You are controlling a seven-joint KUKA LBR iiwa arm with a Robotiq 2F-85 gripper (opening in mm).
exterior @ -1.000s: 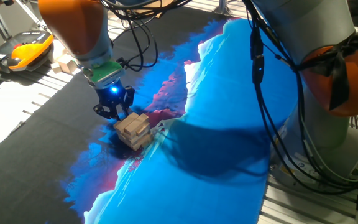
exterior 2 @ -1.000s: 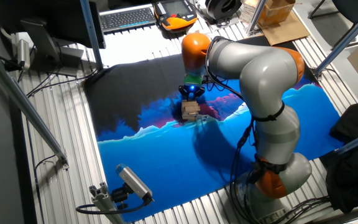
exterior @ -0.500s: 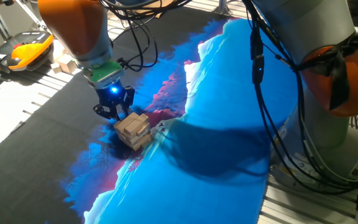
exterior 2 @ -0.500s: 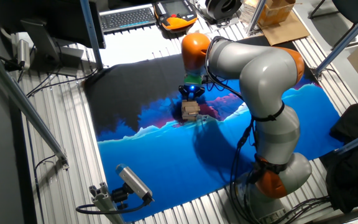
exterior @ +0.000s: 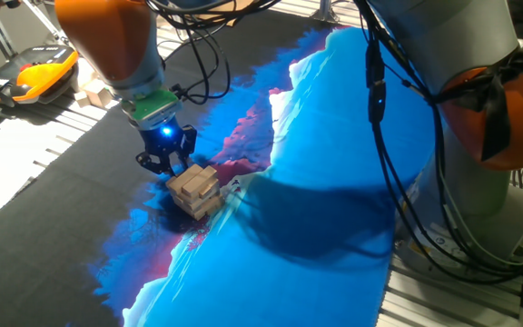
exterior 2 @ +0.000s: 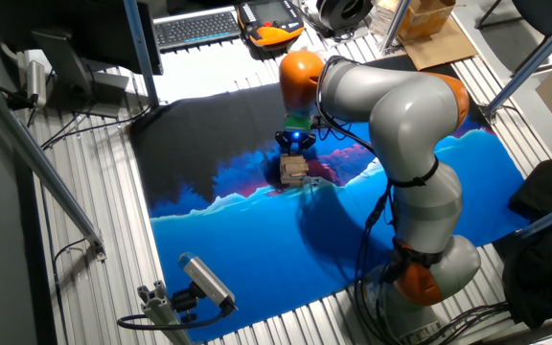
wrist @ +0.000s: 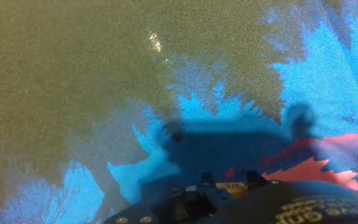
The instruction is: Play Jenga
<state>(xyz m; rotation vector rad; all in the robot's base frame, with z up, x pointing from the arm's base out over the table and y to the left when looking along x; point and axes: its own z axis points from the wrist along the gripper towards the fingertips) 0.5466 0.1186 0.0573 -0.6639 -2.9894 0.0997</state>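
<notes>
- 1 Jenga (exterior: pixel 194 189) tower of pale wooden blocks, about 4 crosswise layers and slightly askew, is seen standing on the mat (exterior: pixel 316 182), right where the blue print meets the dark part.
- The tower is placed just in front of and slightly below the gripper (exterior: pixel 164 162), touching it or nearly so; contact cannot be confirmed from either fixed view.
- The gripper is partly open: the black fingers are seen low beside the tower, but whether they are clamped on a block is hidden by their dark colour and by the hand's own body.
- The step in hand is judged to be an approach to 1 block from the side. It would be done well if the push or pull were kept level and along the block's long axis, slowly, with a loose block chosen so that the layers above are not dragged.
- Since the tower is already skewed, a sideways nudge could topple it.
- In the hand view just a bit of pale wood is shown between the fingers; otherwise only the mat, a shadow and the hand's lower edge are visible.
- A few chunkier loose blocks (exterior: pixel 91 91) lie well behind the gripper, partly cut off by the arm (exterior: pixel 107 41).
</notes>
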